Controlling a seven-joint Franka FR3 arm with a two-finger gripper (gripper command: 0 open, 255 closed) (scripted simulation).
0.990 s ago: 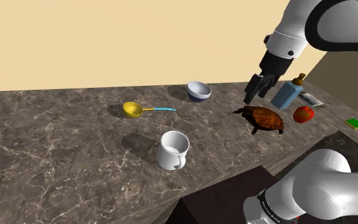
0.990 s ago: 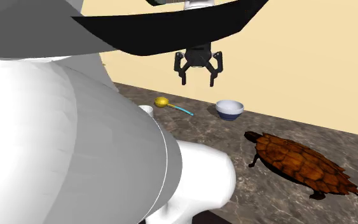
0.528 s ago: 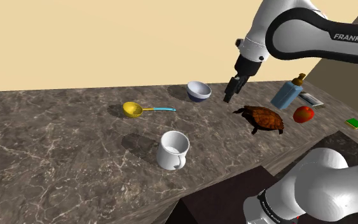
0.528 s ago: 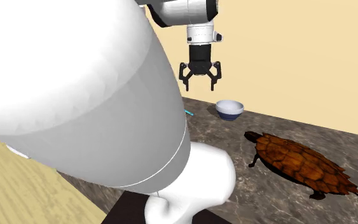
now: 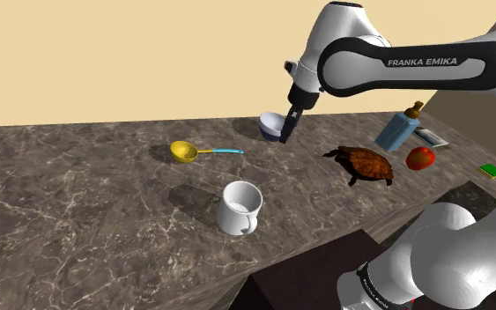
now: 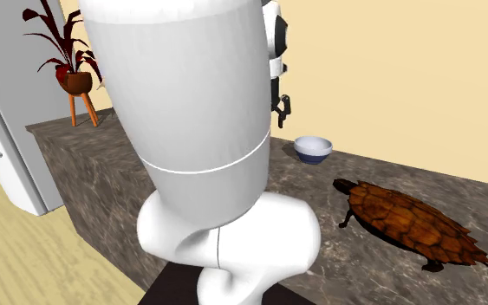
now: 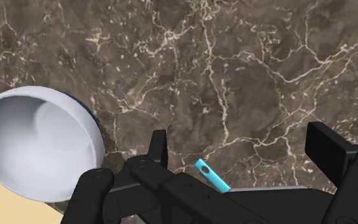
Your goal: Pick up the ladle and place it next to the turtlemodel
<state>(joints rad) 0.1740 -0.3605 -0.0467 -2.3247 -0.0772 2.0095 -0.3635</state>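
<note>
Above the table [image 5: 78,211], beside the bowl [image 5: 269,123], the tool [image 5: 284,134] hangs wide and empty (nothing grasped yet), while the ladle [image 5: 195,152] lies well apart from the turtle [image 5: 367,164], so pickup and placing remain.

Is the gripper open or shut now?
Open: in the wrist view the gripper has its two black fingers wide apart, clasping nothing; the ladle lies on the counter beyond them.

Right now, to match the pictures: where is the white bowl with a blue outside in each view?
Shoulder view: bowl by the back wall, partly covered by the black gripper.
Second exterior view: bowl mid-picture, beyond the brown turtle model.
Wrist view: bowl next to the gripper.
Shared landmark: dark marbled countertop.
</note>
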